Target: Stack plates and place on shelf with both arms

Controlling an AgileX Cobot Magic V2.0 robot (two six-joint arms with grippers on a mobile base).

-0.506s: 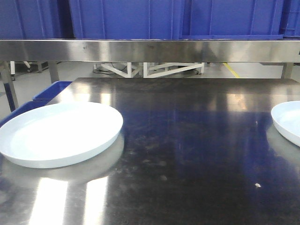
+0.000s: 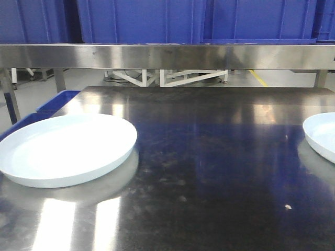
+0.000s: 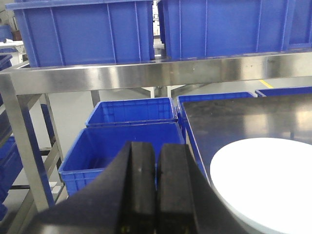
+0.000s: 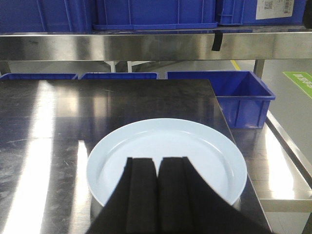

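One plate [image 4: 165, 134] — below right gripper [image 4: 157, 161]

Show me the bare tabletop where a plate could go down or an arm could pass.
The widest free patch is the dark tabletop between the left plate and the right plate, running back to the table's far edge. The front strip near the camera is also bare. Crowded: the shelf top, packed with blue crates.

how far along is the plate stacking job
Nothing looks done: the left plate and the right plate lie far apart on the tabletop, unstacked. In hand, nothing: the left gripper and the right gripper are both shut and empty, each near its plate. Remaining: stack them, then lift them onto the shelf.
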